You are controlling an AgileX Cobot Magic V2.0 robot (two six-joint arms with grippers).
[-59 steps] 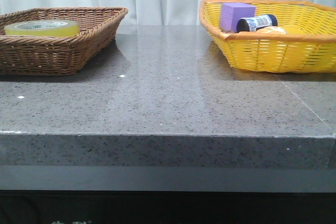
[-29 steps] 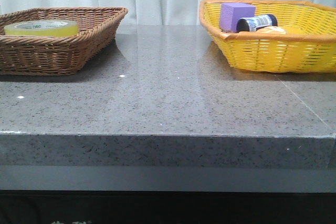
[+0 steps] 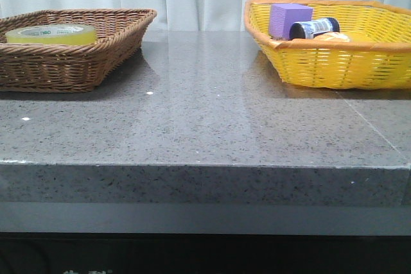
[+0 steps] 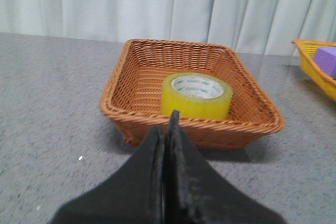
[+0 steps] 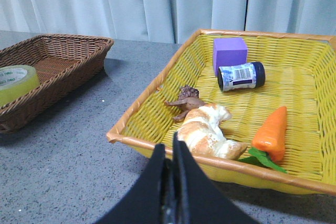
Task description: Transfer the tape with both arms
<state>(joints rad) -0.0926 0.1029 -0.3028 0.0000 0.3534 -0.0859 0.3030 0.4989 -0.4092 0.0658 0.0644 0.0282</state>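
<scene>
Judging from how things lie, the task looks finished: the tape point(image 3: 51, 33) lies flat in the brown basket point(image 3: 96, 62) on the left of the desk point(image 3: 205, 120), already set down and released, and neither arm shows in the front view. In the left wrist view the tape point(image 4: 197, 95) sits near the middle of that basket point(image 4: 252, 124), its core facing up, with the left gripper point(image 4: 167, 129) hanging short of the basket's near rim, aimed at the roll, its jaws pressed together on nothing. The right gripper point(image 5: 169, 156) is likewise clenched and empty, poised over the desk just before the near rim of the yellow basket point(image 5: 157, 145). That basket already holds a purple block point(image 5: 229, 51), a dark bottle point(image 5: 241, 76), a carrot point(image 5: 270, 132), a bread roll point(image 5: 207, 129) and a small brown thing I cannot name. None of the work seems left: the tape can stay in the brown basket and the arms need only keep clear, though the task does not name where it ends. The free space in the yellow basket looks to be toward the middle and right.
</scene>
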